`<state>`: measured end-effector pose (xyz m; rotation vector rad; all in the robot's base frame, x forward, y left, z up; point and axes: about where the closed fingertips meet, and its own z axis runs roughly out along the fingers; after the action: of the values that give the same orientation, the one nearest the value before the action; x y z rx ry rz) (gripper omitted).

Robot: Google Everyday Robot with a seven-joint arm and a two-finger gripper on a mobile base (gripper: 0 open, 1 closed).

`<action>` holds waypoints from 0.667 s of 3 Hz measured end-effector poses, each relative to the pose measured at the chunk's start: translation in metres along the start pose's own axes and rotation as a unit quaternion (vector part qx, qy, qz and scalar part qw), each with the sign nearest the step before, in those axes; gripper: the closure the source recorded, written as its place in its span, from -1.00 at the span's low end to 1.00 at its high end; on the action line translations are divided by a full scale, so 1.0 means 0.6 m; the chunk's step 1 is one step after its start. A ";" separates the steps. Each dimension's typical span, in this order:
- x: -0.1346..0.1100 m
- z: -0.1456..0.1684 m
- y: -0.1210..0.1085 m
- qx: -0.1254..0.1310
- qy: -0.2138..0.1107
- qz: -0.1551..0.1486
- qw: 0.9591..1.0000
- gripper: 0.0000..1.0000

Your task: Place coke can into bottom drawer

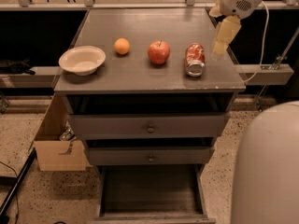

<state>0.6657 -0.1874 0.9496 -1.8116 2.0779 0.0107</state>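
Observation:
The coke can, red and white with a silver end facing me, lies on its side on the grey cabinet top, right of a red apple. The bottom drawer is pulled open below the two knobbed drawers, a dark wooden tray with nothing in it. The gripper hangs from the white arm at the upper right, above the cabinet's right edge, a little right of the can and apart from it. It holds nothing.
An orange and a white bowl sit on the left of the cabinet top. A cardboard box stands on the floor at the left. A white rounded robot part fills the lower right.

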 end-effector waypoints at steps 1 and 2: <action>-0.027 0.011 -0.049 0.012 0.018 -0.092 0.996 -1.00; -0.033 0.002 -0.071 0.036 0.015 -0.133 0.990 -1.00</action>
<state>0.7085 -0.1751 0.9645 -2.0393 1.8132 -0.1621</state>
